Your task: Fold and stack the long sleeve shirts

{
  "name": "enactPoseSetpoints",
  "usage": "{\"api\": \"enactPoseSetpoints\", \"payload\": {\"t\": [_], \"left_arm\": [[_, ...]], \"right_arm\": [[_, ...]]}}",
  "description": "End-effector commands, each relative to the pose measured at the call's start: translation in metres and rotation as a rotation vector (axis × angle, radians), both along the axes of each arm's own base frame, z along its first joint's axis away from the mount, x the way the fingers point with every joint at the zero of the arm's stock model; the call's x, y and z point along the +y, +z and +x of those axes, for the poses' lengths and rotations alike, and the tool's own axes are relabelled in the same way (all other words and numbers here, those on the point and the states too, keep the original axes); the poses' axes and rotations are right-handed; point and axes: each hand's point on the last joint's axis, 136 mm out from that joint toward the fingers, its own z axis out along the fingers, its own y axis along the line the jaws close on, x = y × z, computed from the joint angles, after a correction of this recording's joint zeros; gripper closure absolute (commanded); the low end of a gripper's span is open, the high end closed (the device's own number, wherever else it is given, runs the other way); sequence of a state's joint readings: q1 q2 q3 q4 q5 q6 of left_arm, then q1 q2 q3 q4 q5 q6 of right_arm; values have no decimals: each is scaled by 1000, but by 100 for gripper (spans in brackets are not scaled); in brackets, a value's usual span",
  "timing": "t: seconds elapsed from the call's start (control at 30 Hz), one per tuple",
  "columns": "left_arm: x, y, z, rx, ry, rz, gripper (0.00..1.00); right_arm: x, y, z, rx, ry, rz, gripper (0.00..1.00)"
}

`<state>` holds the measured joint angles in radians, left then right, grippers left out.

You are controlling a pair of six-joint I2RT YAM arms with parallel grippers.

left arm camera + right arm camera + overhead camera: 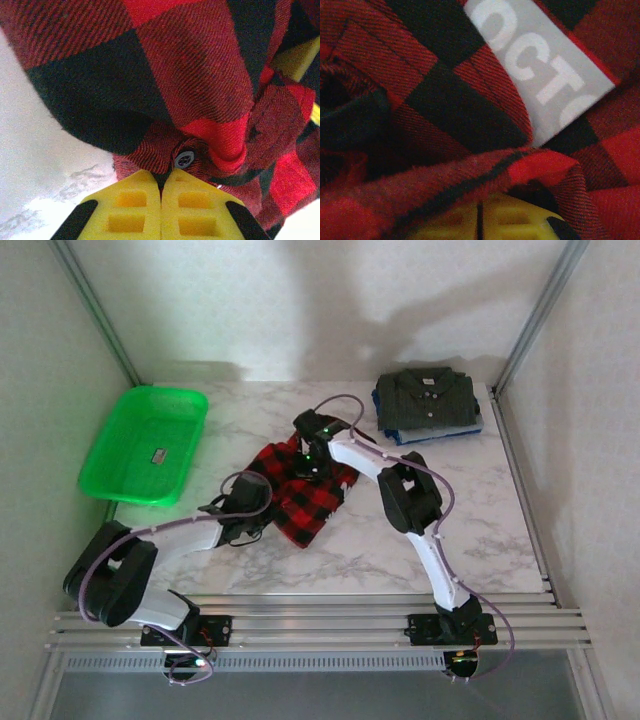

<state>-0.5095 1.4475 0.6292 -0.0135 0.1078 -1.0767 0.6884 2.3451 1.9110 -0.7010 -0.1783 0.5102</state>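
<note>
From above, we see the plaid shirt crumpled mid-table, the left gripper at its near-left edge, the right gripper at its middle. The grey-olive shirt lies folded on a blue garment at the far right. On the left wrist, yellow fingers press together, pinching plaid cloth beside a button. On the right wrist, closed fingers clamp a fold below the white label.

Open marble tabletop at near right; green basket far left, folded shirt stack far right.
</note>
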Motion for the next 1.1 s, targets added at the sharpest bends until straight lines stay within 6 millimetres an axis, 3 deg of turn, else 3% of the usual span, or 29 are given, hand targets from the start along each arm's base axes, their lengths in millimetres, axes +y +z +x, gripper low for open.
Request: {"api": "enactPoseSetpoints", "payload": {"t": [0.0, 0.13, 0.23, 0.3, 0.33, 0.4, 0.5, 0.6, 0.8, 0.93, 1.07], "left_arm": [[11, -5, -3, 17, -166, 191, 99], [11, 2, -1, -26, -302, 258, 98], [23, 2, -7, -16, -376, 318, 98], [35, 3, -14, -12, -378, 334, 92], [38, 5, -16, -21, -370, 322, 84], [41, 11, -21, -50, -332, 267, 49], [50, 14, -28, -72, -230, 181, 29], [48, 15, -32, -93, -178, 44, 26], [19, 25, -23, -155, -244, -130, 25], [21, 17, -20, -139, -251, -132, 27], [18, -4, -23, -82, -293, -124, 28]], "right_arm": [[-49, -28, -40, 149, -148, -168, 91], [-62, -32, -66, 189, -242, -188, 90], [-68, -34, -87, 222, -300, -208, 90], [-74, -35, -103, 227, -349, -232, 89], [-73, -36, -111, 224, -356, -234, 89], [-73, -40, -119, 221, -396, -207, 88], [-74, -37, -116, 196, -417, -189, 88], [-68, -30, -110, 175, -388, -182, 88], [-66, -24, -106, 164, -372, -186, 88], [-64, -25, -108, 161, -368, -186, 88], [-64, -24, -109, 155, -365, -190, 89]]}}
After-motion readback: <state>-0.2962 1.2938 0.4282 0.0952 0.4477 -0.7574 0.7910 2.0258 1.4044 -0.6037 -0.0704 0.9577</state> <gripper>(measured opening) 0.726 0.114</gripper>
